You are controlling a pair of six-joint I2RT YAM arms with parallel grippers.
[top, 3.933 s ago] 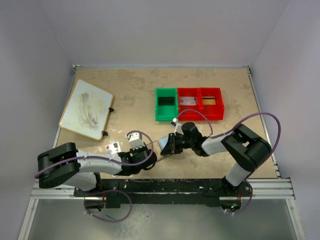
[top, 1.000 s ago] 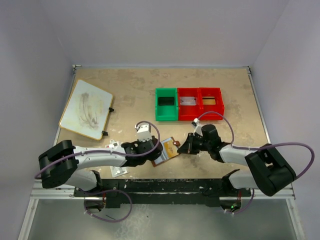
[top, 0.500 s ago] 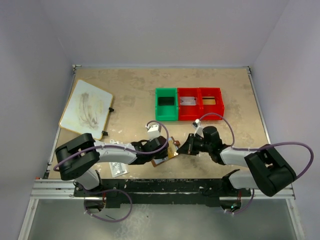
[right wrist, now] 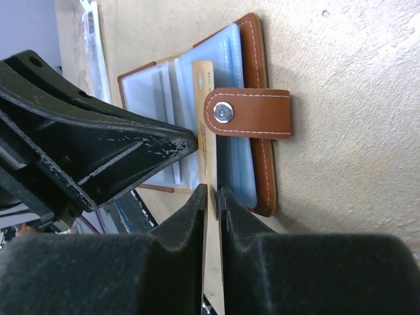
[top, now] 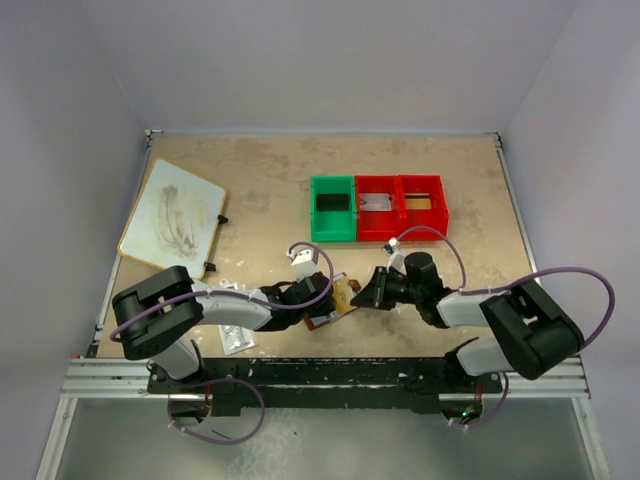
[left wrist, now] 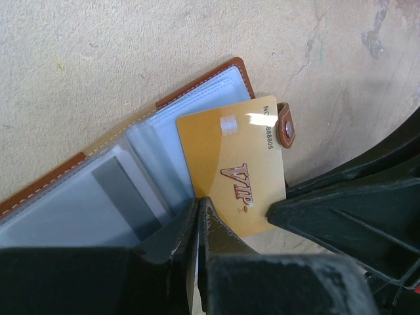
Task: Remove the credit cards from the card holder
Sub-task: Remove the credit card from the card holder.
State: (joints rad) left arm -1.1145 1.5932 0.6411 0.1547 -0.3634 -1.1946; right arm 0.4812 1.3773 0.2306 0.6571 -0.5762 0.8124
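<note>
From above, the card holder (top: 330, 310) lies open on the bench (top: 260, 190) with the left hand (top: 320, 300) at its left side and the right hand (top: 366, 297) at its right. The fingers are too small here to read.

In the left wrist view, the left hand (left wrist: 199, 205) is pressed together, pinching the left edge of the gold card (left wrist: 236, 170). The card juts out past the holder's right edge, with one edge in front of the snap tab (left wrist: 285, 125). A grey card (left wrist: 125, 190) sits in a pocket further left. The tab could snag the gold card, or the unpinned holder could drag along with it.

In the right wrist view, the gold card (right wrist: 205, 92) runs edge-on into the right hand (right wrist: 211, 193), whose fingers are nearly together. I cannot tell whether they grip it. The left hand's finger hides part of the holder's left half.
</note>
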